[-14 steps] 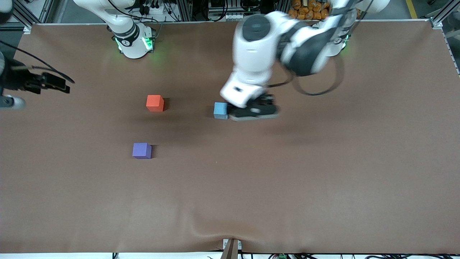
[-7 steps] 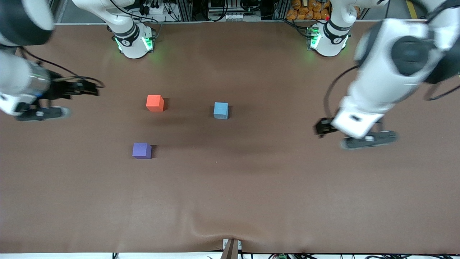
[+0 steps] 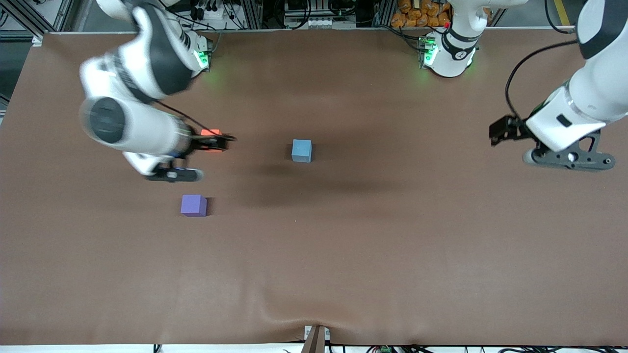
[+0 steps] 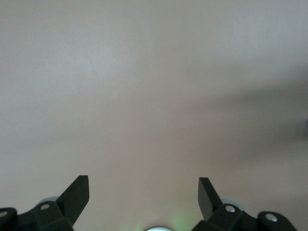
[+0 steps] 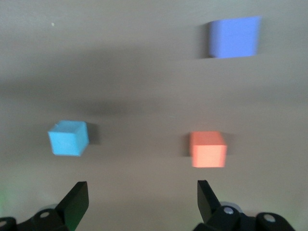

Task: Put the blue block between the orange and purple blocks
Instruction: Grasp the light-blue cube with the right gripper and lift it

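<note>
**Desk:** What does the front view carry?

**Photographer:** The blue block [image 3: 301, 150] sits on the brown worktop [image 3: 343, 269], in the upper centre of the frame, with nothing touching it. The orange block [image 3: 210, 132] is level with it, well apart, toward the right arm's end of the worktop. The purple block [image 3: 194, 205] lies lower in the frame, nearer the camera than the orange one. The gap between those two holds no block.

**Desk:** And the arms?

**Photographer:** The right end effector [image 3: 171, 174] hangs over the worktop between the orange and purple blocks, and gear on its wrist covers part of the orange block. The left end effector [image 3: 569, 159] is up over bare worktop at the left arm's end, at the frame's edge and well apart from all three cubes.

**Desk:** The left wrist view?

**Photographer:** The left end effector [image 4: 143, 185] is released, with its two dark fingertips spread wide and nothing between them. Only plain worktop [image 4: 144, 96] with a soft shadow lies below.

**Desk:** The right wrist view?

**Photographer:** The right end effector [image 5: 143, 190] is also released and grasps nothing. All three cubes lie below it on the worktop [image 5: 120, 72]. The orange block [image 5: 208, 148] is closest to a fingertip, the blue block [image 5: 69, 137] sits apart from it, and the purple block [image 5: 234, 37] is farther off. None of them touches another.
</note>
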`<action>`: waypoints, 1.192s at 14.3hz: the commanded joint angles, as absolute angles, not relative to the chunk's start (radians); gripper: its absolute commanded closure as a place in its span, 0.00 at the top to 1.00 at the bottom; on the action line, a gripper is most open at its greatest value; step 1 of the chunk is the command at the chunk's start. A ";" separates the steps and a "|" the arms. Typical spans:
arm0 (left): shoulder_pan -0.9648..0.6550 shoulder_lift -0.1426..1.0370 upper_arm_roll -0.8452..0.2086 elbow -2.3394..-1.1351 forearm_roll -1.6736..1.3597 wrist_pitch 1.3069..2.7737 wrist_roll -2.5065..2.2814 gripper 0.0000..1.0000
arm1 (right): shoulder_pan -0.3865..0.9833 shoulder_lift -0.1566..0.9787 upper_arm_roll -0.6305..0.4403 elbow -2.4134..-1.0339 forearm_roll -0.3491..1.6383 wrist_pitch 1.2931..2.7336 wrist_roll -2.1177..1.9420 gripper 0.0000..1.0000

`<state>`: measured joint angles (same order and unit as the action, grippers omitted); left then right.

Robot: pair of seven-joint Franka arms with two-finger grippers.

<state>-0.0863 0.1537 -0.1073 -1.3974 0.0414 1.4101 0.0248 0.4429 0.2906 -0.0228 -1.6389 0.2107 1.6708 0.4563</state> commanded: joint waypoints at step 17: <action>-0.041 -0.083 -0.026 -1.566 0.020 1.427 0.160 1.00 | 0.830 0.534 -0.037 -1.813 0.227 2.249 0.681 1.00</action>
